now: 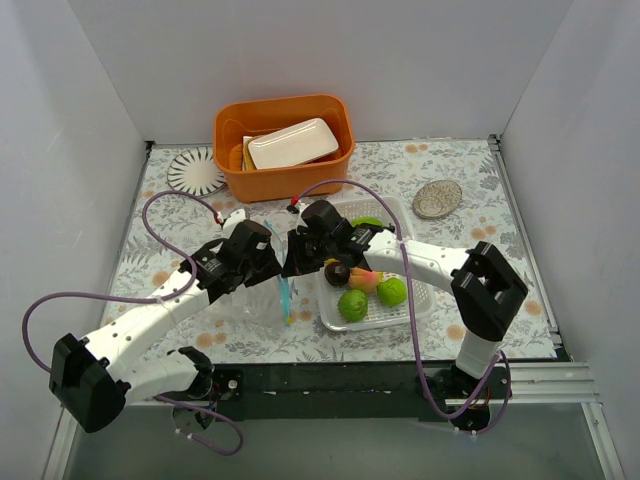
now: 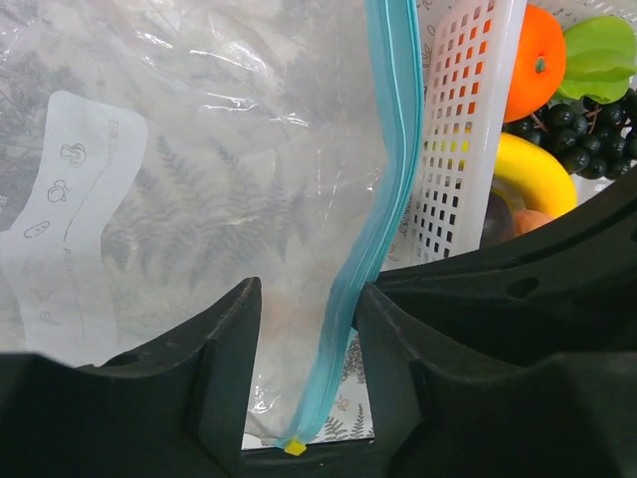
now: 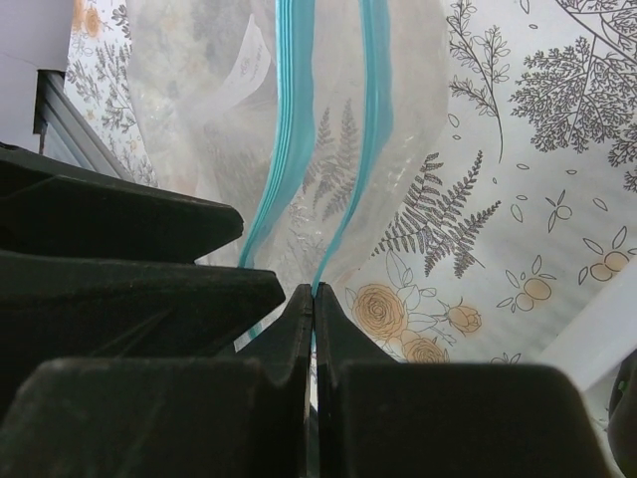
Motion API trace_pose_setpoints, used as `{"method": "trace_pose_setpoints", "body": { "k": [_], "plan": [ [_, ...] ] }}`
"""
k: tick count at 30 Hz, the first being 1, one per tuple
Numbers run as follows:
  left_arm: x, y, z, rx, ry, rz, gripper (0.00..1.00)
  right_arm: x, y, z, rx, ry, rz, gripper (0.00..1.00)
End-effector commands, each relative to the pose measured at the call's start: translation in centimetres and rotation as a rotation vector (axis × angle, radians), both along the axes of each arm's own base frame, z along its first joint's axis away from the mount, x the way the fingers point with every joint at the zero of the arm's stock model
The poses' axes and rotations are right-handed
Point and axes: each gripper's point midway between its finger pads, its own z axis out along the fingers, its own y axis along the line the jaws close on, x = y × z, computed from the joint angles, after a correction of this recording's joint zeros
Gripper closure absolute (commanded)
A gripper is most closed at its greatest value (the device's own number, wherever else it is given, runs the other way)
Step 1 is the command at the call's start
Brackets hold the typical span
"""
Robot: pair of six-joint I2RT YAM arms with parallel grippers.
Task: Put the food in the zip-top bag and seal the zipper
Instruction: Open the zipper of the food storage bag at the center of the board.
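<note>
The clear zip-top bag [image 1: 255, 305] lies between my grippers, its teal zipper [image 1: 286, 295] running toward me. My left gripper [image 2: 309, 294] is open, and the zipper strip [image 2: 393, 149] passes between its fingers, close to the right one. My right gripper [image 3: 314, 289] is shut on one teal strip [image 3: 368, 129] of the bag's mouth. The other strip [image 3: 292, 129] stands apart to its left. The food sits in the white basket [image 1: 420, 305]: two limes [image 1: 352, 305], peach [image 1: 364, 280], plum [image 1: 337, 272]. The left wrist view shows orange [image 2: 537, 60], leaf [image 2: 597, 60], grapes [image 2: 587, 129] and banana [image 2: 532, 174].
An orange bin [image 1: 285, 170] holding a white dish [image 1: 293, 143] stands at the back. A round patterned plate [image 1: 195, 172] lies to its left and a small grey disc [image 1: 437, 198] at the back right. The basket wall [image 2: 458, 129] is right beside the bag.
</note>
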Motion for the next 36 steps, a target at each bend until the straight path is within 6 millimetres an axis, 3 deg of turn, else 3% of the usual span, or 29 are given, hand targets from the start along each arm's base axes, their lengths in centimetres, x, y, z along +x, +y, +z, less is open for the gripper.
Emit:
{"method": "trace_pose_setpoints", "body": {
  "k": [1,4,8,18,24,27,32,36],
  "plan": [
    [0.8,0.4,1.2,0.017,-0.031,0.031,0.60,0.3,0.6,4.0,0.080,-0.083,0.009,0.99],
    [0.8,0.7,1.3,0.035,-0.029,0.042,0.72,0.3,0.6,4.2,0.084,-0.086,0.011,0.99],
    [1.0,1.2,1.7,0.064,-0.025,0.059,1.00,0.3,0.3,3.6,0.067,-0.086,0.006,0.99],
    [0.8,6.7,4.6,0.230,-0.029,0.196,1.00,2.1,-0.3,-1.3,-0.073,-0.041,-0.095,0.99],
    [0.2,9.5,5.5,0.267,-0.027,0.267,1.00,2.7,-0.3,-3.1,-0.121,-0.020,-0.137,0.99],
    [-0.1,10.0,5.5,0.268,-0.031,0.279,1.00,2.9,0.0,-3.9,-0.141,-0.005,-0.134,0.99],
    [0.2,9.0,5.3,0.232,-0.036,0.240,1.00,2.0,1.4,-2.9,-0.070,0.002,-0.058,0.99],
    [0.9,7.9,5.1,0.210,-0.040,0.207,1.00,1.8,1.8,0.0,0.015,-0.062,-0.015,0.92]
  ]
}}
